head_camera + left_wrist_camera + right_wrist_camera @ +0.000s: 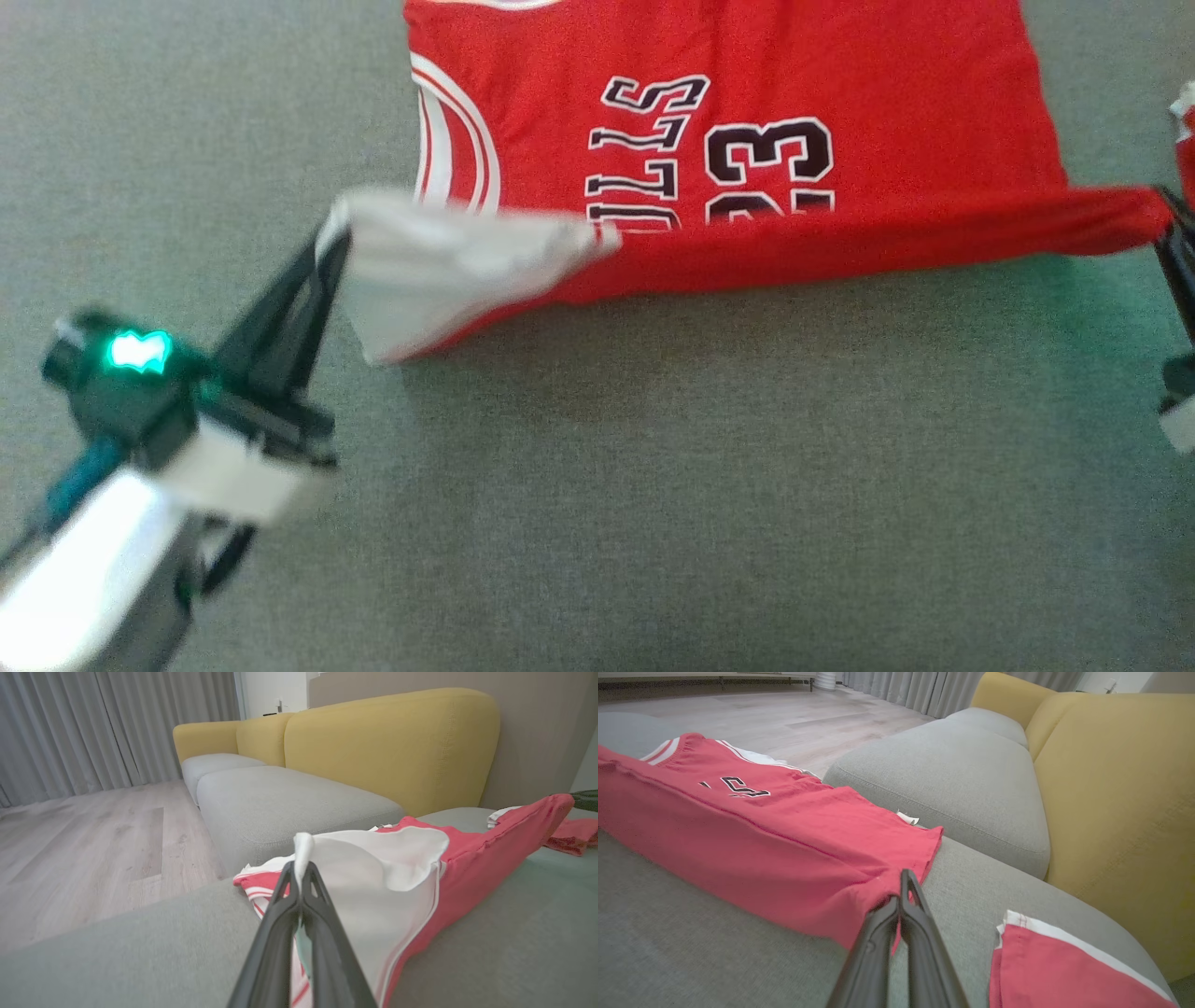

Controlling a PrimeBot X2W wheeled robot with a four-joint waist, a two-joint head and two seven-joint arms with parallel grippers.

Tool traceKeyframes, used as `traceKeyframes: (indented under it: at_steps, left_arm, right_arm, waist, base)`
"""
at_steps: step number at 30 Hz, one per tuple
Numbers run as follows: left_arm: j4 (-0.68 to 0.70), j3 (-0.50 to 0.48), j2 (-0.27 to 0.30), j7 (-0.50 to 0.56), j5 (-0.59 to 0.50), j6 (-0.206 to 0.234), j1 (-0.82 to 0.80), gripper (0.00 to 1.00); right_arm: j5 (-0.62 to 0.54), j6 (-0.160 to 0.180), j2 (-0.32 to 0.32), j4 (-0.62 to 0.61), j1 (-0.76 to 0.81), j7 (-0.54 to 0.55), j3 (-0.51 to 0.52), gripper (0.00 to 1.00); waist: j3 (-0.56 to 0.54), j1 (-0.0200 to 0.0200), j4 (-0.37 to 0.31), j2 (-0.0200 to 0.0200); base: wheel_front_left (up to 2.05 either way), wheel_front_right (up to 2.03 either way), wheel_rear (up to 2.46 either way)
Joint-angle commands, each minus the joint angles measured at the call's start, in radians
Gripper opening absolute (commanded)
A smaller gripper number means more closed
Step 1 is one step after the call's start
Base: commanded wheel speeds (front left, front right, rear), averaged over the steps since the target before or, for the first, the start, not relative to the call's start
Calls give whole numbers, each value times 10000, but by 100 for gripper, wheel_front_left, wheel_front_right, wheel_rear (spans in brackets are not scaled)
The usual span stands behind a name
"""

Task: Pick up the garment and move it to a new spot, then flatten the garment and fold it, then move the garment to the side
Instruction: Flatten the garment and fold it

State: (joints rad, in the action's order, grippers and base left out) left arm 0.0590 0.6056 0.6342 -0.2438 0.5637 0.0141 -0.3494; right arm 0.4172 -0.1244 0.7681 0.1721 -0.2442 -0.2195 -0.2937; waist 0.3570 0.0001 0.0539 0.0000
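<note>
Garment: red jersey with black lettering and a number. It sits in the upper middle of the head frame, mostly flat on the grey cushion. We see its near edge lifted off the cushion and pulled into a taut line between the two grippers.

Left gripper, lower left of the head frame: jaws together, clamped on the garment's corner. The cloth there is turned over and shows white. In the left wrist view a white fold sticks up just past the tips.

Right gripper, bottom centre of the right wrist frame: jaws together on the red hem corner. The head frame crops it at the right edge, so we read the grip from the wrist view. It looks like a thin pinch of cloth, though we can't tell how deep it goes.

Second red piece with white trim: lower right of the right wrist frame, on the same cushion, apart from the garment.

Yellow backrest runs behind the cushions. Wood floor is at the left of the left wrist frame.
</note>
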Motion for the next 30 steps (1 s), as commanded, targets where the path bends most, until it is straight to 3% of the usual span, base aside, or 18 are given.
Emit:
traceKeyframes:
  at_steps: [1, 7, 15, 16, 17, 21, 28, 30]
  left_arm:
    - [-52, -517, 215, -87, -196, -105, -710, 0]
    - [-2338, -221, -419, 13, -955, -817, -3604, 0]
    - [-4729, 322, -1289, 205, -344, -1356, -5185, 0]
    - [-5021, 319, -1453, 241, -99, -1377, -5258, 40]
    - [-5271, 341, -1585, 246, 70, -1392, -5323, 100]
    - [-6010, 259, -1974, 53, 396, -1357, -5189, 100]
    - [-6092, -725, -2873, -164, 1190, -119, -3026, 100]
    - [-6045, -789, -3017, -169, 1248, 4, -2655, 100]
  right_arm:
    - [-70, -63, 371, -35, -308, -5, -191, 0]
    - [-259, -63, 613, 1209, -2568, 27, -1767, 0]
    - [-169, -63, 585, 2767, -4487, -164, -3069, 0]
    - [-109, -63, 543, 2951, -4621, -186, -3179, 36]
    - [-64, -63, 489, 3129, -4739, -209, -3279, 100]
    - [163, -63, 188, 3640, -4889, -312, -3611, 100]
    - [131, -63, -347, 4457, -4660, -397, -3158, 100]
    - [6, -63, -444, 4489, -4595, -404, -3070, 100]
  waist:
    - [262, -1, -10, 0]
    - [998, -1, -57, 0]
    - [1414, -1, -61, 0]
    - [1412, -1, -47, 0]
    - [1389, -1, -35, 0]
    - [1073, -1, -13, 0]
    - [205, -1, -176, 0]
    - [98, -1, -193, 0]
  base:
    - [0, 0, 0]
    - [0, 0, 0]
    - [0, 0, 0]
    - [0, 0, 0]
    - [0, 0, 0]
    - [0, 0, 0]
    - [0, 0, 0]
    - [0, 0, 0]
